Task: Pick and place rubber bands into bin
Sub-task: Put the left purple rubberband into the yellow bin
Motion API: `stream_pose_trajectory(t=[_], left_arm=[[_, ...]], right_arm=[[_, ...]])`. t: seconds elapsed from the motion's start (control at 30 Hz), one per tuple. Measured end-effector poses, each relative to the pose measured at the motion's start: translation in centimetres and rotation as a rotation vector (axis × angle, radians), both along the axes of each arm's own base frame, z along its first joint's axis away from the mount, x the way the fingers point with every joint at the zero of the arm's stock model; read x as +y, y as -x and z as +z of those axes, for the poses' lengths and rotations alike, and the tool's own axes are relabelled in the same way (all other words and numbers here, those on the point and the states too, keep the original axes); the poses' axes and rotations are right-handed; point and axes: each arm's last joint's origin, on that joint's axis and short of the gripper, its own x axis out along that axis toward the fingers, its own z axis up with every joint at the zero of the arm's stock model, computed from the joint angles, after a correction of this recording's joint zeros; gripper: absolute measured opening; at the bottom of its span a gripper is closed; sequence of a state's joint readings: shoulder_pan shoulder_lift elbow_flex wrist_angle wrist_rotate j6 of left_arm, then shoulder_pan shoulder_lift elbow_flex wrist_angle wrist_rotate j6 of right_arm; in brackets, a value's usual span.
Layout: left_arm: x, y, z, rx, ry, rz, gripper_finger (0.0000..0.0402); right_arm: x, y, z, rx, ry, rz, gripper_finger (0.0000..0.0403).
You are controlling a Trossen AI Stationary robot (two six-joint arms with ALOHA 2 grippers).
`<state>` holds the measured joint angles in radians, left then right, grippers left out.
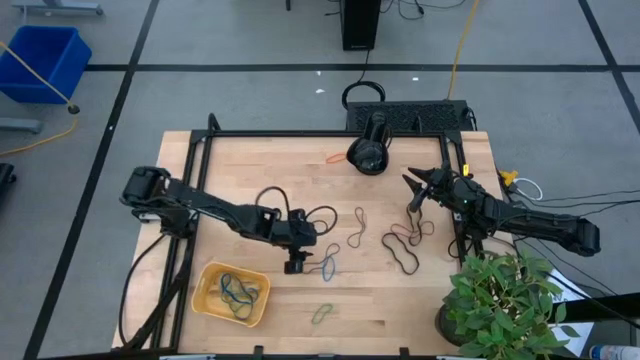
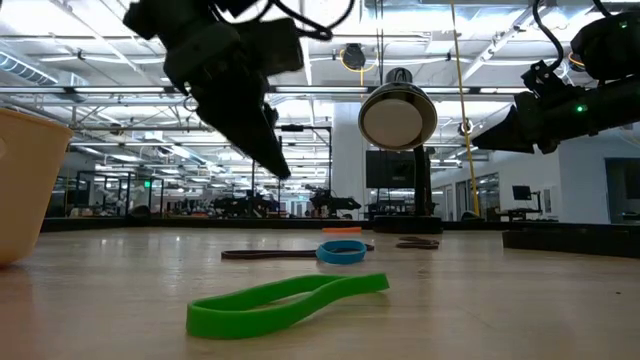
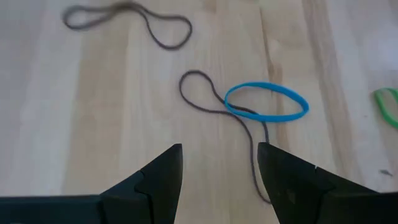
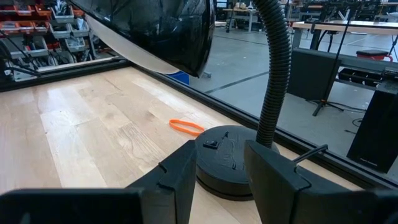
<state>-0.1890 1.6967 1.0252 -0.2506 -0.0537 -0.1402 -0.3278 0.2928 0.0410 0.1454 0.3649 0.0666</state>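
From my overhead camera, starting at the lower left of the frame, I see the bin point(image 1: 205, 300) near the table's front edge, with several rubber bands point(image 1: 238, 291) already lying in a tangle inside it. Just right of it and a little higher, my left gripper point(image 1: 296, 265) hangs over the wood, above and just left of a blue band point(image 1: 331, 265). On its wrist camera the two dark fingers point(image 3: 163, 180) stand apart with bare table between them and nothing held; the blue band sits just ahead of them, crossed by a thin brown band point(image 3: 211, 106) that runs back toward the finger on the right side of that frame. Another brown loop point(image 3: 127, 22) lies farther off, in the upper left of that picture.

Moving right in the overhead frame, a green band point(image 1: 321, 314) lies alone near the bottom centre, and it fills the foreground of my table-level camera. A brown band point(image 1: 356, 228) lies at mid-frame, and a looser cluster of dark and brown loops point(image 1: 405, 243) lies right of centre. A small orange band point(image 1: 333, 158) lies in the upper middle, just left of the black lamp point(image 1: 369, 150).

At the right, my right gripper point(image 1: 412, 181) is held above the table, near the lamp. Its wrist camera shows its fingers point(image 4: 177, 174) parted and empty, facing the lamp's round base, with the orange band on the wood beyond it
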Motion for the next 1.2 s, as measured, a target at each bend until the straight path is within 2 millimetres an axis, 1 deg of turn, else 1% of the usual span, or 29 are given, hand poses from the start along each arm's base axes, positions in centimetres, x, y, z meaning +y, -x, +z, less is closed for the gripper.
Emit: stream_pose_trajectory(t=[0.2,0.5,0.6,0.73,1.03,1.1,1.2], left_arm=[[-1.2,-0.7,-2.1,0.026,0.024,-0.022,0.0214],[-3.8,-0.6,-4.5,0.069,-0.002,-0.054,0.0213],[-4.3,-0.6,-5.3,0.080,-0.035,-0.045,0.0214],[-4.5,-0.7,-6.2,0.102,-0.019,-0.019,0.0214],[-4.4,-0.8,-6.4,0.112,0.015,0.041,0.0209],[-4.4,-0.8,-6.4,0.113,0.015,0.043,0.0196],[-4.4,-0.7,-6.5,0.115,0.014,0.045,0.0162]], right_arm=[[0.0,0.0,0.0,0.000,0.000,0.001,0.0130],[0.0,0.0,0.0,0.003,-0.001,0.001,0.0130],[0.0,0.0,0.0,0.004,-0.002,0.001,0.0130],[0.0,0.0,-0.1,0.008,-0.004,0.001,0.0130],[0.0,0.0,-0.1,0.008,-0.003,0.001,0.0130],[0.0,0.0,-0.1,0.008,-0.003,0.001,0.0130],[0.0,0.0,-0.1,0.008,-0.003,0.001,0.0130]])
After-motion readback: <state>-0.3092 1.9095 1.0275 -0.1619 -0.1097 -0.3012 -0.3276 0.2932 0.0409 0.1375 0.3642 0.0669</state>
